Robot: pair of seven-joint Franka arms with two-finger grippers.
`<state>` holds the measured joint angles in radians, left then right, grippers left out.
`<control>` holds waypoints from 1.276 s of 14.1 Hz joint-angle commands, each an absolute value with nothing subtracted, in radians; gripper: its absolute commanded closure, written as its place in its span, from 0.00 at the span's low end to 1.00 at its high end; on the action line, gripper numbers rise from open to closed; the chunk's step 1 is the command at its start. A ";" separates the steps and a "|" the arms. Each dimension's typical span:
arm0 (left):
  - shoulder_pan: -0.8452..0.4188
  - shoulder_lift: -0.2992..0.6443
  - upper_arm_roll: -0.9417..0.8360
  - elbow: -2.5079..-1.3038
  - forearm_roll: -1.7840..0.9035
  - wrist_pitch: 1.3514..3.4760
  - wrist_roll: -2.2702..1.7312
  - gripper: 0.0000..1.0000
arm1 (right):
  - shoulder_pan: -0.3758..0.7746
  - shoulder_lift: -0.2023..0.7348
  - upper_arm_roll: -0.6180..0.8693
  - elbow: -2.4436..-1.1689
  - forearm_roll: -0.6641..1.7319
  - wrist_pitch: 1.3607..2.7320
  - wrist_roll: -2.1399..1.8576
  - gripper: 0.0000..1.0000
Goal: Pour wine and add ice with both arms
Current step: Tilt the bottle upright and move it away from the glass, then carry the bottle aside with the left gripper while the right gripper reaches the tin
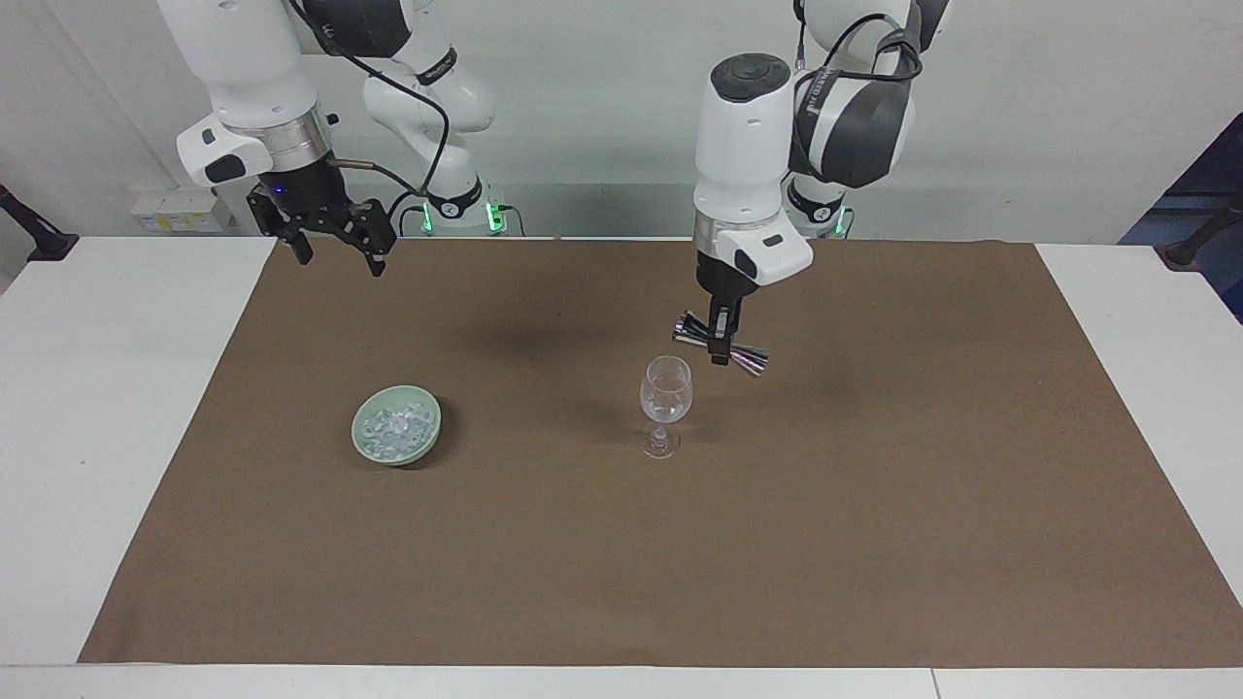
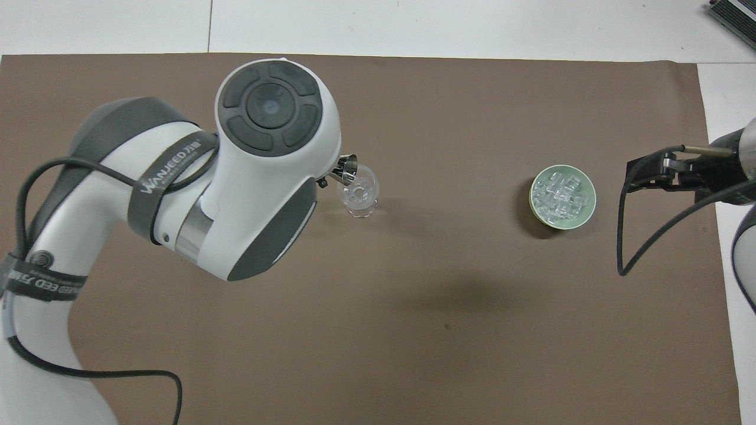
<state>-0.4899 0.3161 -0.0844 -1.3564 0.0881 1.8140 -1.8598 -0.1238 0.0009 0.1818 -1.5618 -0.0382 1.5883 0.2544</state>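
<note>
A clear stemmed wine glass (image 1: 665,393) (image 2: 359,196) stands upright mid-mat. My left gripper (image 1: 720,355) hangs just above and beside its rim, toward the left arm's end, shut on a silver jigger (image 1: 749,360) that lies tilted sideways. In the overhead view the left arm hides that gripper and only the jigger's end (image 2: 345,169) shows by the glass. I see no wine; the glass looks clear. The ice (image 1: 393,427) (image 2: 561,192) fills a pale green bowl (image 1: 427,439) (image 2: 585,213) toward the right arm's end. My right gripper (image 1: 338,260) (image 2: 635,175) waits open and high over the mat's edge.
A brown mat (image 1: 874,534) covers most of the white table (image 1: 97,437). The left arm's big elbow and cable (image 2: 177,195) hang over the mat between the robots and the glass. A dark object (image 2: 732,12) lies at the table's corner.
</note>
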 commanded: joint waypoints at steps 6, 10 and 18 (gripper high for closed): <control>-0.290 0.226 -0.089 -1.495 -0.288 1.919 -1.680 1.00 | -0.147 -0.034 0.190 -1.696 -0.014 1.716 0.166 0.00; -0.175 0.178 -0.089 -1.597 -0.489 1.933 -1.489 1.00 | -0.147 -0.028 0.190 -1.801 -0.014 1.831 0.160 0.00; 0.010 0.083 -0.089 -1.798 -0.731 1.948 -1.284 1.00 | -0.147 0.035 0.189 -1.959 -0.017 2.040 0.133 0.00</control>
